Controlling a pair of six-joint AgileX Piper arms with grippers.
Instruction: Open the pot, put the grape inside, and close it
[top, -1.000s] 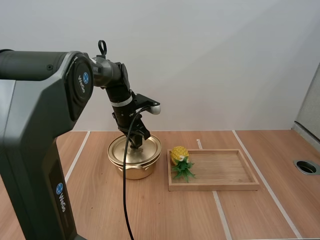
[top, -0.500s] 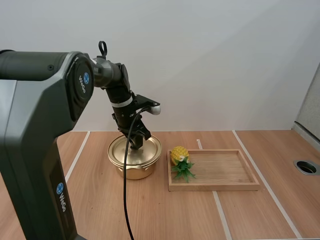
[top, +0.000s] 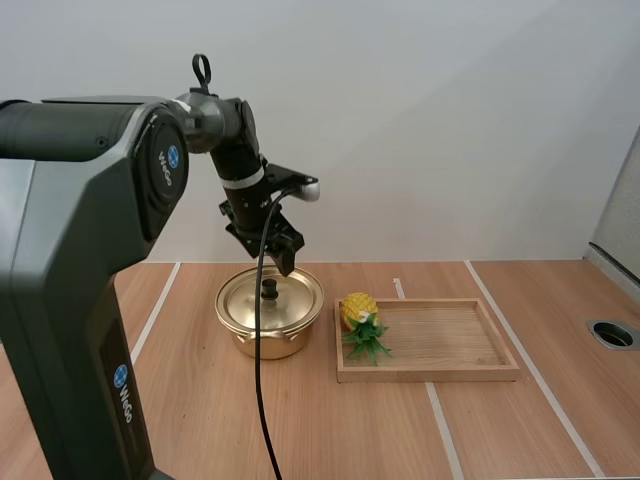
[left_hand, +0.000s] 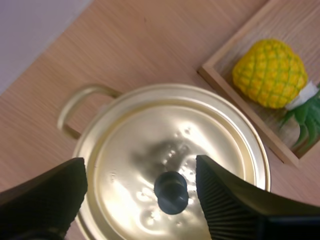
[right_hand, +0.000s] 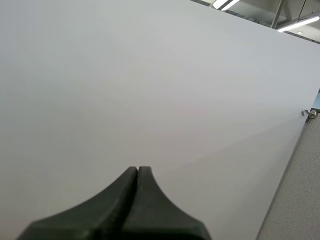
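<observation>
Leftmost, hover with left gripper just above the gold pot on the table, fingers spread wide apart, clear of the black knob of the seated lid. See, just right of the pot, a yellow pineapple lying in the wooden tray, at its left end. Hold right gripper pressed together, nothing between.

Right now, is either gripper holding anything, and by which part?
Nothing held: left gripper is open above the lid knob, not touching it; right gripper is shut on nothing.
</observation>
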